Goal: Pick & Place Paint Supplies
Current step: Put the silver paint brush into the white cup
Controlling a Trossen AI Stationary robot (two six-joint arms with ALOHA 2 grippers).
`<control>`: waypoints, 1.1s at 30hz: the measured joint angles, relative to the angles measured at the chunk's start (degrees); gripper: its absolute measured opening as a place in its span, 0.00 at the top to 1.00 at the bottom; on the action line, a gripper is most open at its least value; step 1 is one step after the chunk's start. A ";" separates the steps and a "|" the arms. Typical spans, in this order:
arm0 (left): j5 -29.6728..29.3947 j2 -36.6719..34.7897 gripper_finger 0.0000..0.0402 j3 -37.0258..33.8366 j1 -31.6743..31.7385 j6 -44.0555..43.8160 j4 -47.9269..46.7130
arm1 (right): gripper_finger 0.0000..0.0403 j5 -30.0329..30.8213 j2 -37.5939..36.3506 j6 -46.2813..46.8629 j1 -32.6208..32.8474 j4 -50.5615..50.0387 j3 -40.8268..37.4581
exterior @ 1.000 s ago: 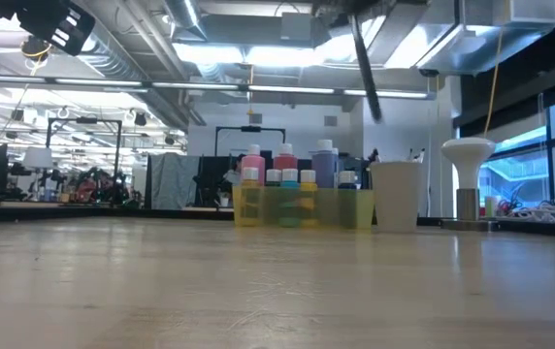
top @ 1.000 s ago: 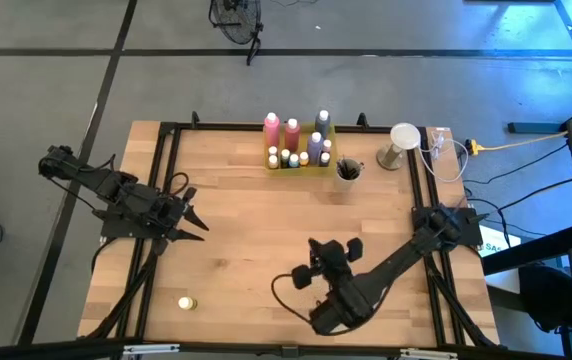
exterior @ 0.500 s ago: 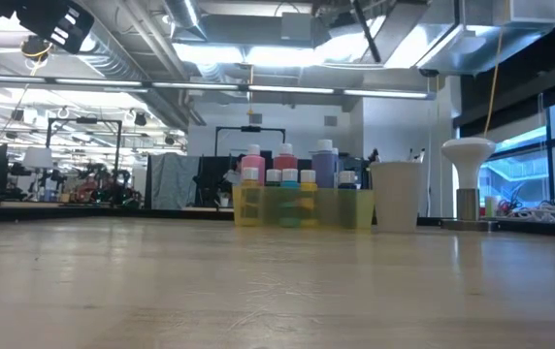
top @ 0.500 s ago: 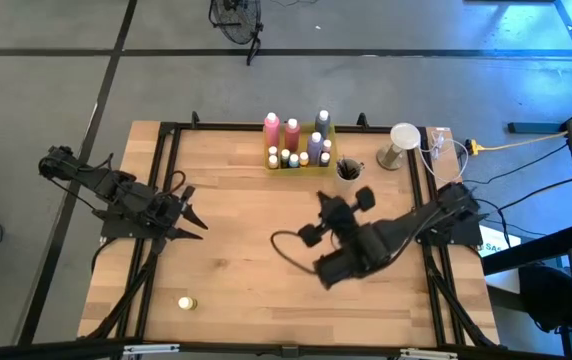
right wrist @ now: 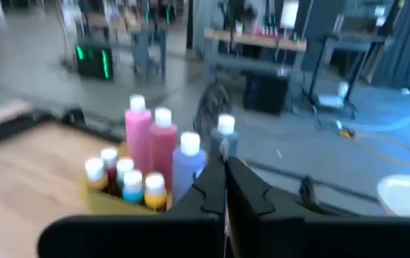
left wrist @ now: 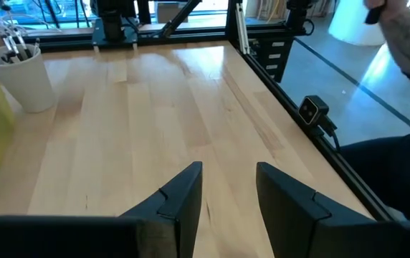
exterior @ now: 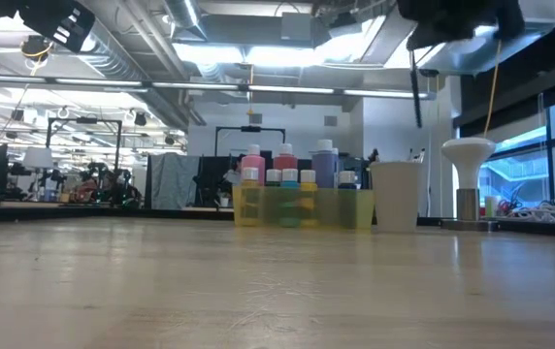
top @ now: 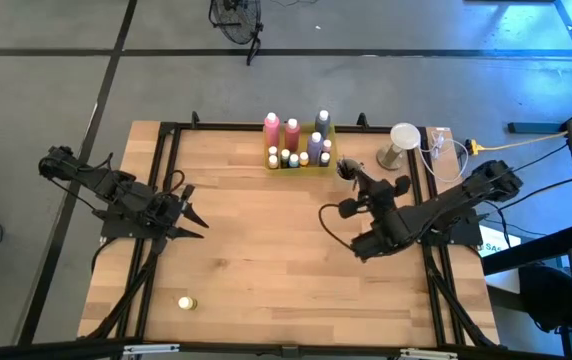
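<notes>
Paintbrush (exterior: pixel 415 85) hanging upright in the right hand (top: pixel 347 167), pinched between its closed fingers.
Below it is standing the cup (exterior: pixel 395 195); left hand (top: pixel 194 221) is waiting half-open, holding nothing.

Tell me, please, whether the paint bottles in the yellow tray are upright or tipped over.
Upright: in the low view the paint bottles stand in the yellow tray with their caps pointing up, none leaning.

right claw (top: pixel 345 166) closed, raised; left claw (top: pixel 195 222) parted, idle.
</notes>
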 joint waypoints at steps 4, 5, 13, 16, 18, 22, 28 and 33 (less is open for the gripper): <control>-0.18 0.00 0.68 0.00 0.00 0.06 -0.01 | 1.00 4.46 -0.65 4.38 -2.03 2.04 -5.85; -0.33 0.02 0.68 0.00 0.00 0.06 -0.04 | 1.00 4.86 -0.65 4.81 -3.00 2.23 -6.40; -0.48 0.00 0.68 0.00 0.00 0.06 -0.09 | 1.00 8.41 -0.68 3.14 -10.68 4.52 -5.73; -0.48 0.00 0.68 0.00 0.00 0.04 -0.28 | 1.00 6.59 -0.68 1.09 -12.88 7.06 -5.75; -0.48 0.00 0.68 0.00 0.00 0.02 -0.34 | 1.00 6.35 -0.68 -1.25 -13.74 10.06 -6.28; -0.48 0.00 0.68 0.00 0.00 0.02 -0.44 | 1.00 4.97 -0.68 -6.58 -15.45 16.35 -7.13; -0.48 0.00 0.68 0.00 0.00 -0.09 -0.44 | 1.00 1.17 -0.68 -14.67 -17.24 27.65 -10.64; -0.45 0.00 0.68 0.00 0.00 -0.12 -0.44 | 1.00 1.13 -0.68 -16.25 -18.18 35.12 -14.56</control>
